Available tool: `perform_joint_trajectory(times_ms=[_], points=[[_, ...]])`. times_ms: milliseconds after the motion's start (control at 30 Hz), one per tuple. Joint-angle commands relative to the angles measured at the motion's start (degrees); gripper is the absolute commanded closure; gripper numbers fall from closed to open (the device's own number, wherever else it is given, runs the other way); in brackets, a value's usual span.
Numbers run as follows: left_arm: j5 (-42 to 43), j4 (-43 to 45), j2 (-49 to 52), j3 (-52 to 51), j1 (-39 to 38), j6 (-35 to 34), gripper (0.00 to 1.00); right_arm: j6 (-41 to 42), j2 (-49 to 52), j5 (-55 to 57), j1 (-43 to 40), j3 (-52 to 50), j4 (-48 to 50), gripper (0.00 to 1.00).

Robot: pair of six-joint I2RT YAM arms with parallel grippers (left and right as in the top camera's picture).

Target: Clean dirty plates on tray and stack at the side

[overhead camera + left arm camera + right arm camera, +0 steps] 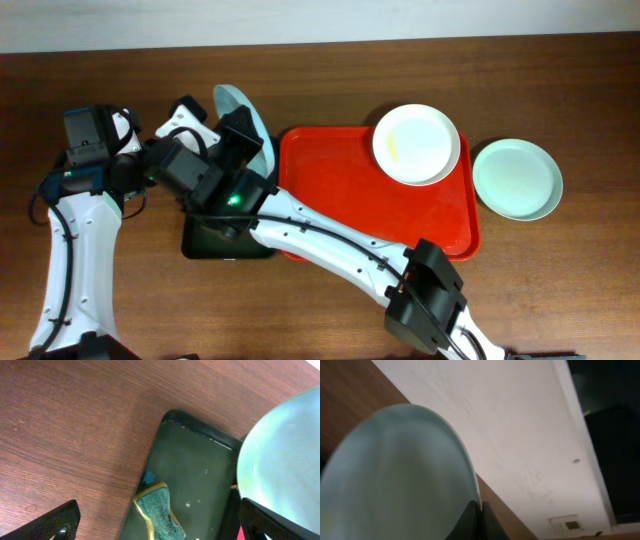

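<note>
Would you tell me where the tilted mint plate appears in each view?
Overhead: plate, upper left of centre, above the green tray.
Left wrist: plate at right edge.
Right wrist: plate lower left, in the right fingers.
Shared landmark: wooden table.

A dark brown wood-grain table top (560, 290) fills nearly the whole overhead view, its grain running lengthwise; a pale, plain strip (300, 20) lies beyond its far edge; above, in the right wrist view, spreads a white, faintly textured surface (520, 425) bearing a small round fitting (576, 460) and a rectangular vent-like fixture (568, 522); a dark panel (615, 435) borders it; the light is soft and even.
</note>
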Motion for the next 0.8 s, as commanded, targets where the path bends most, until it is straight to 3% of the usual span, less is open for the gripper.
perform_joint_trajectory(times_ms=[0,500,767], points=[[0.04,0.11,-0.26,0.61,0.13,-0.33,0.01,-3.21,-2.97,2.75,0.59,1.20,0.96,0.96],[0.04,0.11,-0.26,0.61,0.13,-0.33,0.01,-2.82,-2.97,2.73,-0.33,1.20,0.94,0.96],[0.04,0.11,-0.26,0.61,0.13,-0.33,0.01,6.56,-2.97,1.31,-2.75,1.20,-1.97,0.96]])
